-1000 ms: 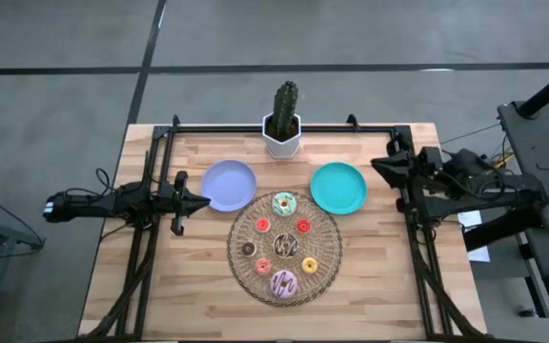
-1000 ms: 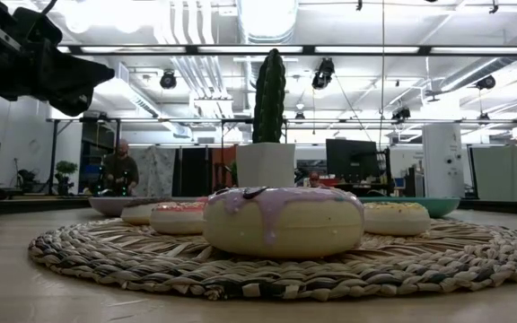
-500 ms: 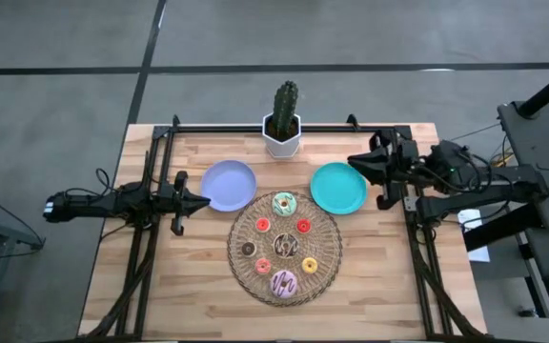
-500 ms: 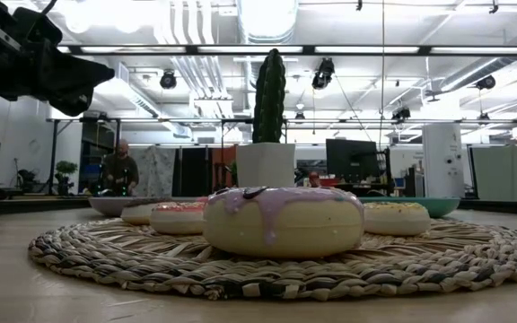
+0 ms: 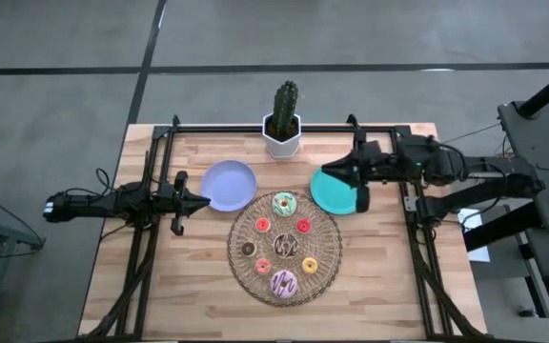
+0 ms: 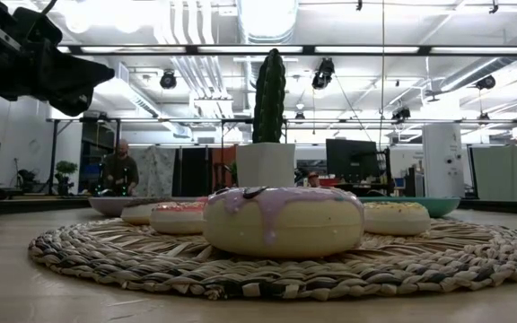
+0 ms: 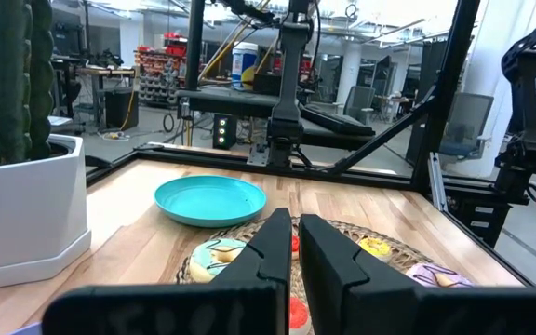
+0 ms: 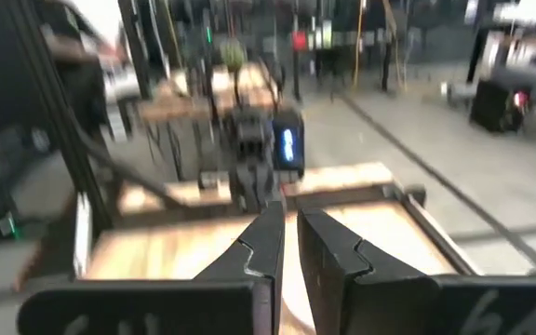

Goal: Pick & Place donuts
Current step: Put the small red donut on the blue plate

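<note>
We see the donuts [image 5: 283, 245] on the wicker mat [image 5: 322, 269]; right gripper [image 5: 326, 172], pressed together, hovers over the teal plate [image 5: 343, 198] beside the mat. Left gripper [image 5: 204, 201], also pressed together, waits beyond the mat's opposite side.

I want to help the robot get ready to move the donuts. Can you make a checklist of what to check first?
1. All eight donuts on the mat: ok, from the white-green donut at the far edge to the pink donut at the near edge.
2. Teal plate free: cannot tell, the right gripper hangs over its edge and hides part of it.
3. Lavender plate free: ok, nothing lies on it.
4. Right gripper ready to grasp: not ok, its jaws are shut.
5. Left gripper out of the way: ok, it waits beside the lavender plate, jaws shut.
6. Cactus clear of the mat: ok, at the table's far edge.
</note>
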